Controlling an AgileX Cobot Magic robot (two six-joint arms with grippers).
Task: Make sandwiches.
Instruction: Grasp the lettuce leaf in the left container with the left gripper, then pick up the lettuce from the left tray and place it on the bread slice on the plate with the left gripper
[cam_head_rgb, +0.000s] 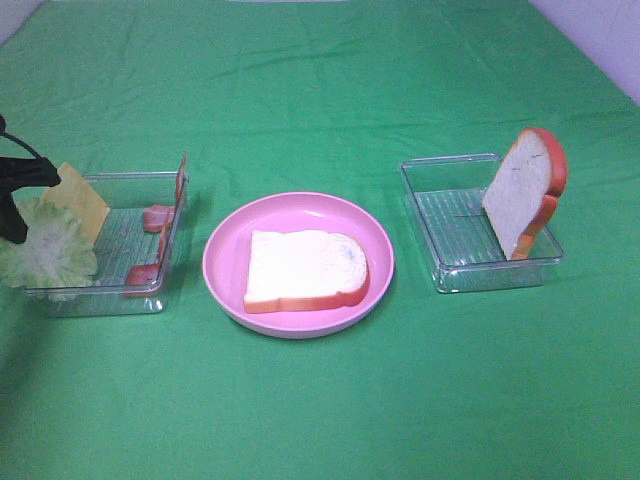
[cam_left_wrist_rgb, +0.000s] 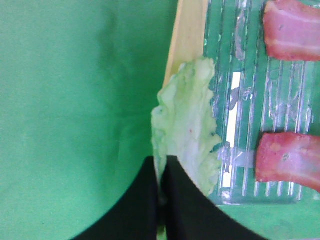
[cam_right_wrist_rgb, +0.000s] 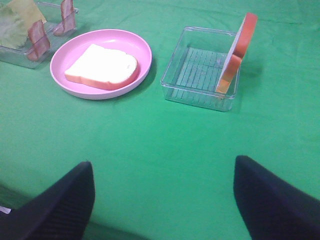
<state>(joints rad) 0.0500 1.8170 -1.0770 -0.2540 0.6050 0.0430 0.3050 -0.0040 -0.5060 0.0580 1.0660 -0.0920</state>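
Lettuce (cam_left_wrist_rgb: 187, 120) at nine o'clock of plate (cam_head_rgb: 300, 210) | you see left gripper (cam_left_wrist_rgb: 161, 170) pinching it | right gripper (cam_right_wrist_rgb: 164, 170) fingers spread

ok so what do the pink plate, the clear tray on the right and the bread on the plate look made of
Pink plate: probably smooth moulded plastic; even colour, soft sheen.
Clear tray: seemingly hard transparent plastic; see-through walls, ribbed floor, bright glints.
Bread slice: a toy, likely foam or soft plastic; flat matte white face, uniform orange crust.
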